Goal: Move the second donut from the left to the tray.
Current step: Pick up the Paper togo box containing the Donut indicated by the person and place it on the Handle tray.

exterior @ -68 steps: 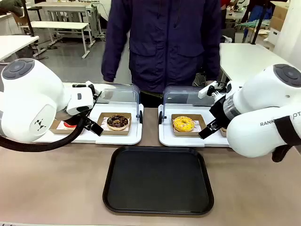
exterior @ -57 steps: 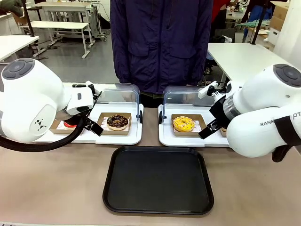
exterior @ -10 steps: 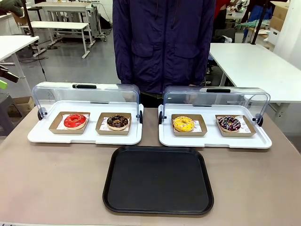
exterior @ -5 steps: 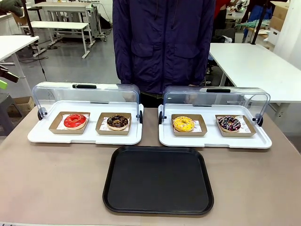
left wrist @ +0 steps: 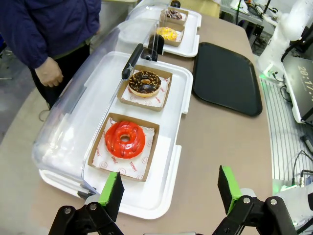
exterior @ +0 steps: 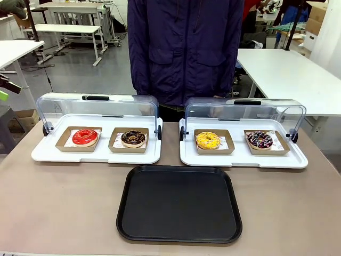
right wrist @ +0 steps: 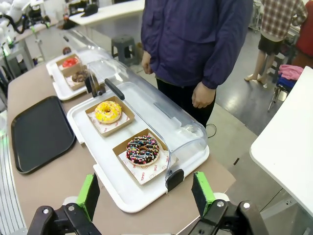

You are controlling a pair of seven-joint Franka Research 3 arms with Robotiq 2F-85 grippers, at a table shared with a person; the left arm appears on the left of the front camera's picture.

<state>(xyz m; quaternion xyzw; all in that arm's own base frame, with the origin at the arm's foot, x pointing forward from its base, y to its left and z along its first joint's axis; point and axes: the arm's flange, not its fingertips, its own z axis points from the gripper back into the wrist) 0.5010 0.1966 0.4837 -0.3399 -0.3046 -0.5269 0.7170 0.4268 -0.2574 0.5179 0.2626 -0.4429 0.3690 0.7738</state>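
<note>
The second donut from the left (exterior: 133, 138) is dark chocolate-glazed with light specks, in a brown cardboard holder on the left white tray; the left wrist view has it (left wrist: 145, 82) beyond the red one. The black tray (exterior: 179, 203) lies at the table's near middle, bare, and the wrist views catch it too (left wrist: 226, 77) (right wrist: 40, 132). My left gripper (left wrist: 169, 191) hangs open above the left white tray's outer end, well back from the donut. My right gripper (right wrist: 145, 192) is open over the right white tray's outer end. Nothing sits between either pair of fingers.
A red-glazed donut (exterior: 85, 137) shares the left white tray (exterior: 37, 153). A yellow donut (exterior: 207, 140) and a sprinkled dark donut (exterior: 260, 140) sit on the right white tray (exterior: 298, 160). Both clear domed lids (exterior: 96, 109) stand raised at the back. A person (exterior: 185, 48) stands at the far side.
Both arms, which stood low over the white trays several seconds ago, have drawn back, leaving only the left gripper's fingertips at the edge of the front view. Nothing has moved in the last second.
</note>
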